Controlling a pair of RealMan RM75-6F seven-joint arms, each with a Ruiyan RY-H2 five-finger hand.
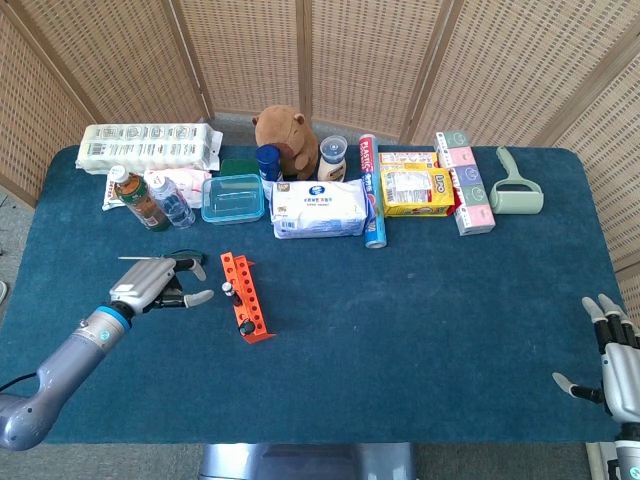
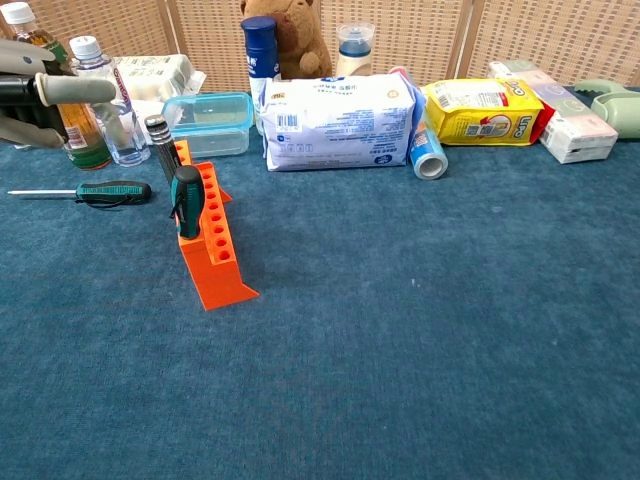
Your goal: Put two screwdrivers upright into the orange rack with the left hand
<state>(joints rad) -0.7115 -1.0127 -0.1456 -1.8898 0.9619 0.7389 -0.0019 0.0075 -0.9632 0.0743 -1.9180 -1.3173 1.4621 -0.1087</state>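
While two screwdrivers (image 2: 186,202) stood in the orange rack (image 2: 212,245), the left robot hand (image 1: 150,287) hovered empty, fingers spread; it was moving lower.

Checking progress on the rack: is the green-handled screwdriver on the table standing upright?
No, that screwdriver lies flat on the table, left of the orange rack.
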